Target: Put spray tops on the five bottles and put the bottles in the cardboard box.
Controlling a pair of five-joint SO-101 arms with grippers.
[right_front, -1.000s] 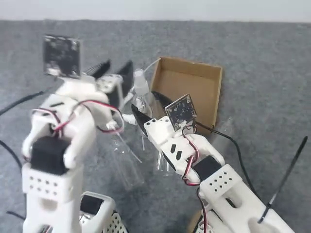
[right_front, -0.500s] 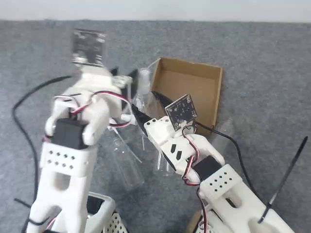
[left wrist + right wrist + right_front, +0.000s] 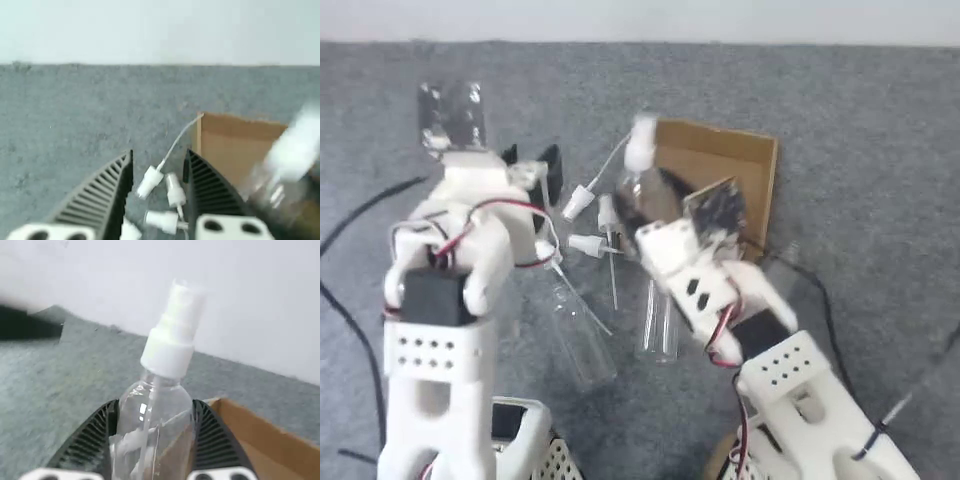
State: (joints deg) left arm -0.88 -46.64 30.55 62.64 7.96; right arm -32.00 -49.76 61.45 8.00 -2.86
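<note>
The grey carpeted bench (image 3: 870,120) meets a white wall. The right end effector (image 3: 152,440) is clenched on a clear spray bottle (image 3: 154,412) with its top fitted, held at the edge of the cardboard box (image 3: 725,175). The left end effector (image 3: 157,182) is released, jaws partly apart, above the loose spray tops (image 3: 172,189). At least three capless bottles (image 3: 578,335) lie on the bench.

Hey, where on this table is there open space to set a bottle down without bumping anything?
Bare carpet lies right of the cardboard box and in the far strip behind it. Crowded: the middle between the arms, where loose spray tops and lying bottles sit, and the box's left edge, where the right arm's jaws hold a capped bottle.
</note>
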